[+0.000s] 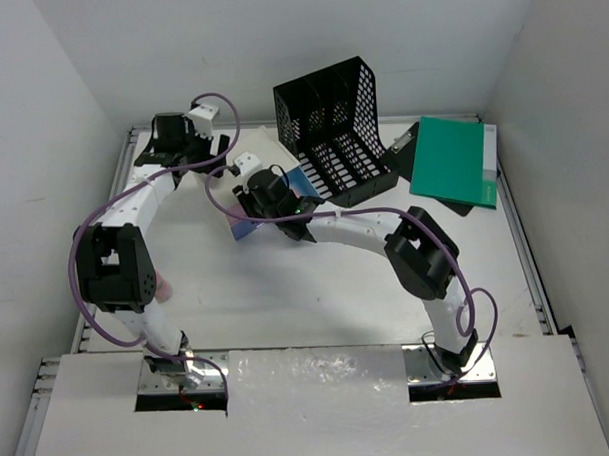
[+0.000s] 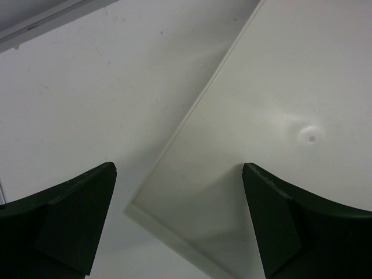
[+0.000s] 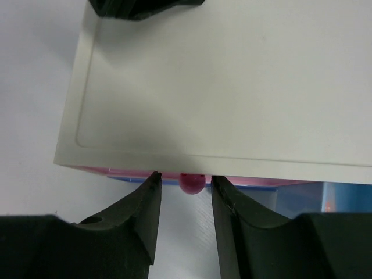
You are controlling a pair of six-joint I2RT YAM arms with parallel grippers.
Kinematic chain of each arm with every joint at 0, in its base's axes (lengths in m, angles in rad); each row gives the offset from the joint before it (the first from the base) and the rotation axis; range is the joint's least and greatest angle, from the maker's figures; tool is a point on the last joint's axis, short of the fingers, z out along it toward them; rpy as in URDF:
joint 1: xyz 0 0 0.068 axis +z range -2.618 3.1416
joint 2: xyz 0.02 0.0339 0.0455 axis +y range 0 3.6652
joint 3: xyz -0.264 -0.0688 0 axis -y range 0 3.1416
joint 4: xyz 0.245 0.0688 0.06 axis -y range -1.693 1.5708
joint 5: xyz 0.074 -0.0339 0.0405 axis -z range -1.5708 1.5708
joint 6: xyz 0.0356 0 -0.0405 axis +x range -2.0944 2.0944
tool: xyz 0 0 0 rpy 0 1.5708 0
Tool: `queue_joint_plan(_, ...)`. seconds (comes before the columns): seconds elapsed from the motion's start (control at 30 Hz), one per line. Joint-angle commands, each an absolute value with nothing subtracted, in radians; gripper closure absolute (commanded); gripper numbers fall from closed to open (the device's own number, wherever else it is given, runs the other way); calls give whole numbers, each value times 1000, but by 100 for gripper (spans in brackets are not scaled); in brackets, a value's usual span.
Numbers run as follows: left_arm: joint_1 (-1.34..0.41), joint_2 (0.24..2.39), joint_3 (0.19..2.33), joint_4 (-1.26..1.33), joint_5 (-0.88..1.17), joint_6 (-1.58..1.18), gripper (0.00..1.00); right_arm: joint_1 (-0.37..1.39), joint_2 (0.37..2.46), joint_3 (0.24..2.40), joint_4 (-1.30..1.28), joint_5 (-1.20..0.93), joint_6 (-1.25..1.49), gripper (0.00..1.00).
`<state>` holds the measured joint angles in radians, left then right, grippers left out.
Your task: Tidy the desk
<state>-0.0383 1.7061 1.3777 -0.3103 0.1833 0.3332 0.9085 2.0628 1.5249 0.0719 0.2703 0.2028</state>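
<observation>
My right claw point(image 3: 185, 176), half open and holding nothing, flanks the drawer box's point(image 3: 232, 87) small pink knob point(image 3: 192, 183), probably slick, so pinch it squarely.

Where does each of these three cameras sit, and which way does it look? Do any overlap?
Top: fixed above and behind, looking down on the white desk, black mesh file rack, green folder; left arm and right arm show.
Left wrist: looks down past the open left hand onto a corner of the cream-topped drawer box.
Right wrist: looks past the right hand, fingers flanking the box's round pink knob.
Shared: both wrist views show that cream top.
</observation>
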Motion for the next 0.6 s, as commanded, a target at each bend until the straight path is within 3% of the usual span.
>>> queue_joint_plan(0.0, -49, 1707, 1393, -272, 170, 341, 11, 907, 2072, 1583, 161, 325, 187, 62)
queue_joint_plan(0.33, -49, 1707, 1385, -267, 170, 350, 11, 900, 2115, 1626, 120, 316, 196, 63)
queue_joint_plan(0.57, -49, 1713, 1376, -265, 167, 360, 11, 887, 2131, 1631, 130, 313, 195, 70)
